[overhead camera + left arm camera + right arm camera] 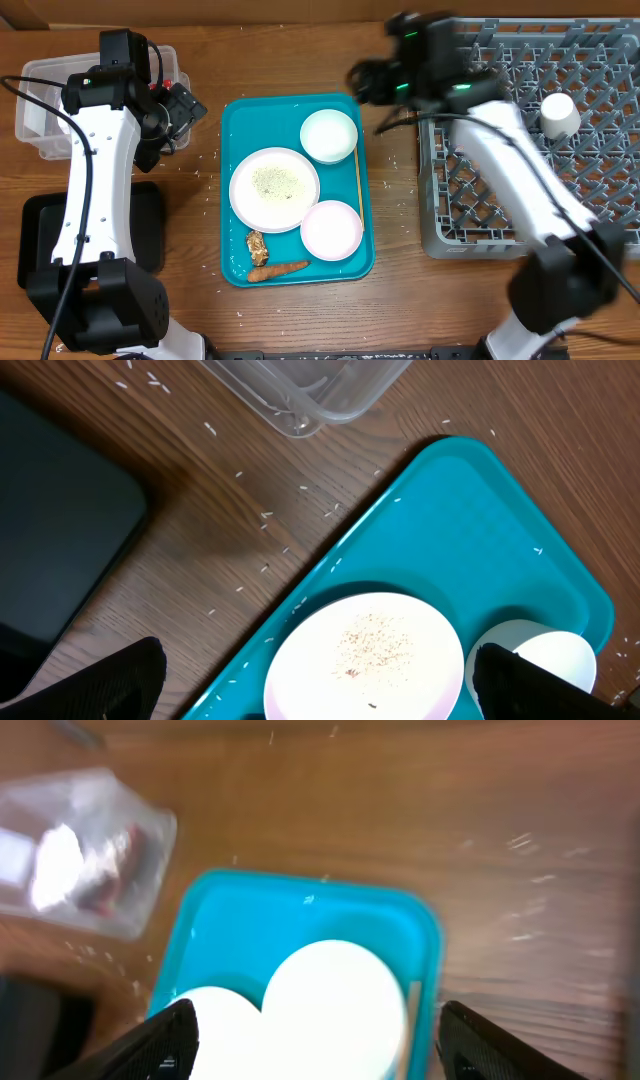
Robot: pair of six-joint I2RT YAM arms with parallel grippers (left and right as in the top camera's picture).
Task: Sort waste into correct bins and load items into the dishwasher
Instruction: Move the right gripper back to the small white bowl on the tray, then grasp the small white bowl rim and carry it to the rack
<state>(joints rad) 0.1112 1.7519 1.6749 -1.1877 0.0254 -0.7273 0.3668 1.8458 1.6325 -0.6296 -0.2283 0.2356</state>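
Right hand (317,1020), spread wide and empty, moves fast near the white bowl (340,980); left hand (318,650) gapes likewise.

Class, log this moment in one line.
left gripper: open | right gripper: open, near white bowl | white cup: in dish rack | white plate, pink plate: on teal tray

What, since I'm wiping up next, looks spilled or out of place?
White rice grains lie scattered over the wooden table between the clear tub and the teal tray, with a few on the tray itself: loose spill, not binned.
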